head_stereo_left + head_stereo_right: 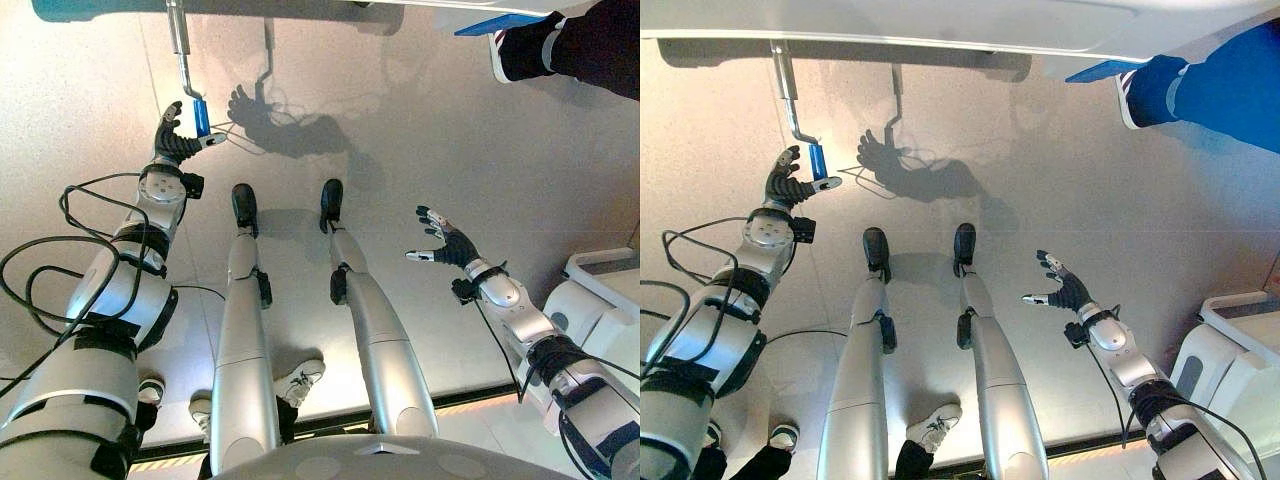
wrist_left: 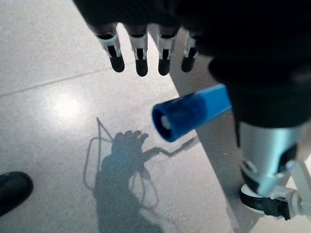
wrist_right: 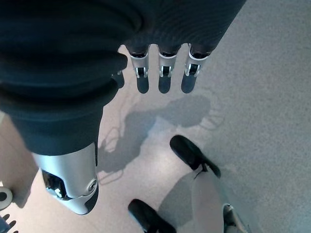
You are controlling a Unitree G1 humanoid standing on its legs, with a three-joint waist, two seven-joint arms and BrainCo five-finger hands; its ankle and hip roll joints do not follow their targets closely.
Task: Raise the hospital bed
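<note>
Since the bed is raised by turning its crank, the step in hand is judged to be getting a firm hold of the blue crank handle [image 1: 202,117] before any turning is begun. It would be done well if the fingers were wrapped fully round the blue grip, with the thumb closed against it, so that the handle cannot slip out as it is swept in a circle about the metal crank rod [image 1: 179,42] that hangs from the hospital bed's frame [image 1: 940,30].

On the left, the left hand [image 1: 176,141] is seen right at the blue grip; in its wrist view the fingers [image 2: 141,51] are held straight and apart, the grip lying across the palm, not yet clasped. Further right, the right hand [image 1: 447,243] is held open over the bare floor [image 1: 420,130], well apart from the crank, with nothing touched. At the upper right a person's shoe [image 1: 522,50] is seen.
</note>
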